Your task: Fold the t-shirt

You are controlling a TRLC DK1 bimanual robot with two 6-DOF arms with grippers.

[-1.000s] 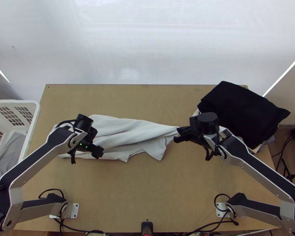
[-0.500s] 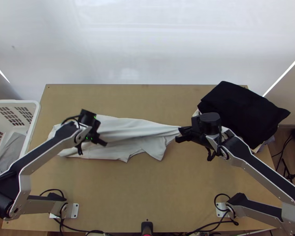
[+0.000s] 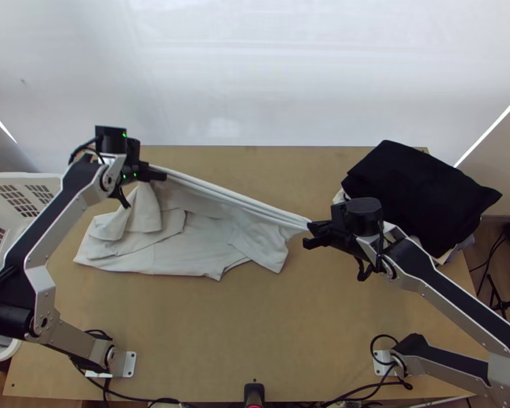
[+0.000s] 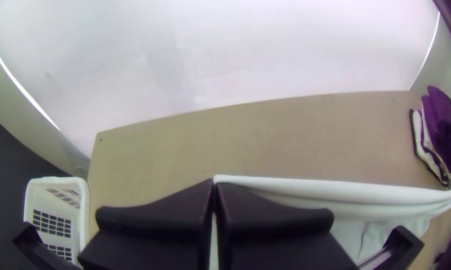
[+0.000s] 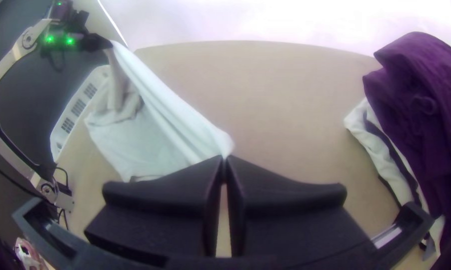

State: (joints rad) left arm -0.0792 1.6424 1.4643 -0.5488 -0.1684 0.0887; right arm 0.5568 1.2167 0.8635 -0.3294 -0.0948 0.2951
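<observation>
On the left side stands the white basket (image 3: 24, 175), with its grid wall, to the left of the left claw (image 3: 162, 175) and partly nearer than it. The left claw has its two fingers closed together, with one edge of the pale t-shirt (image 3: 180, 248) pinched at their tips. From this claw the cloth hangs in a loose flap, and below, on the near side of the claw, the rest lies wrinkled on the table (image 3: 255, 333). Between both claws the far edge is pulled into a tight, narrow band (it looks almost like a rope). The right claw (image 3: 311, 227) is also clamped, on the right end of this band, its fingertips meeting over the cloth. To the right of that claw, and farther back, a dark folded cloth (image 3: 418, 190) rests on some white fabric (image 5: 380, 150).
</observation>
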